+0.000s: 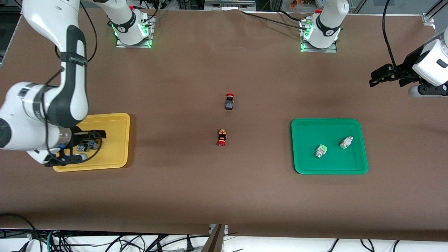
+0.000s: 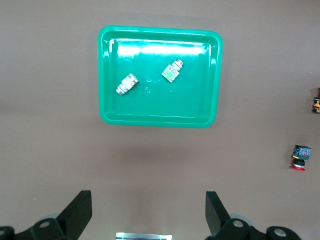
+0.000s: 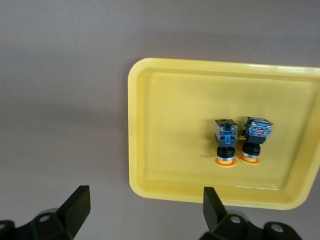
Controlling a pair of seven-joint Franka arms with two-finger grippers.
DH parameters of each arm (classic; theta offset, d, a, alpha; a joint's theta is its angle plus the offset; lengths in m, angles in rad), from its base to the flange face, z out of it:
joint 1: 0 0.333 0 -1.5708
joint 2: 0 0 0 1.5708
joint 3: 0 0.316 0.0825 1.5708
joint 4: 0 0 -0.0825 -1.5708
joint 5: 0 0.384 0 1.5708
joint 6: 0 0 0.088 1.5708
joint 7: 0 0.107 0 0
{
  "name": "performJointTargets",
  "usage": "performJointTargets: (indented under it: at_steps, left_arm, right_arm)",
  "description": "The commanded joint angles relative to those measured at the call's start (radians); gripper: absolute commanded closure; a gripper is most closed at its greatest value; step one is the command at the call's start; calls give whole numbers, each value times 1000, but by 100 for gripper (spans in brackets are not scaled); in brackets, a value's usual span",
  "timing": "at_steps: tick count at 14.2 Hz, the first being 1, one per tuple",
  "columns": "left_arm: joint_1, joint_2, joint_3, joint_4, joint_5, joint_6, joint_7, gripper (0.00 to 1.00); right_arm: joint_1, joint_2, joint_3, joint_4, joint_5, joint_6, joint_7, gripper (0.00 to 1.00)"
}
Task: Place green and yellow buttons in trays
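Two orange-yellow round-capped buttons (image 3: 226, 140) (image 3: 255, 137) lie side by side in the yellow tray (image 3: 170, 125). In the front view they (image 1: 87, 144) are partly hidden under my right gripper (image 1: 82, 147), which hangs open and empty above the yellow tray (image 1: 115, 140); it also shows in the right wrist view (image 3: 145, 200). Two pale-green square-capped buttons (image 1: 320, 151) (image 1: 345, 142) lie in the green tray (image 1: 304, 164). The left wrist view shows them (image 2: 127, 84) (image 2: 172, 71) in that tray (image 2: 160, 107). My left gripper (image 1: 379, 77) (image 2: 147, 205) is open and empty, over bare table at the left arm's end.
A red-capped button with a black body (image 1: 229, 101) and a red-capped button with an orange-black body (image 1: 222, 137) lie mid-table between the trays. The left wrist view shows them too, the black one (image 2: 300, 157) and the orange-black one (image 2: 316, 101).
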Motion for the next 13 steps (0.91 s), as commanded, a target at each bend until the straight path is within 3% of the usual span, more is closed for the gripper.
performJointTargets:
  at_steps: [1,4,6,8,11,13]
  left_arm:
    - [-9,-22,14,-19,-19,-13,7,0]
    - [-7,-20,20,3,-19,-13,11,0]
    - [-7,-20,20,6,-27,-7,17,0]
    - [-7,-14,22,26,-30,-7,20,0]
    - [-6,-13,22,27,-30,-12,21,0]
    - [-6,-11,22,27,-30,-12,21,0]
  right_arm:
    - [-55,-99,95,-4,-60,-39,98,0]
    - [-308,-303,478,-119,-321,-31,238,0]
    - [-472,-435,655,-237,-361,-28,240,0]
    - [-504,-538,693,-309,-364,-11,232,0]
    - [-507,-653,691,-306,-359,-14,243,0]
    - [-505,-640,684,-285,-362,-37,234,0]
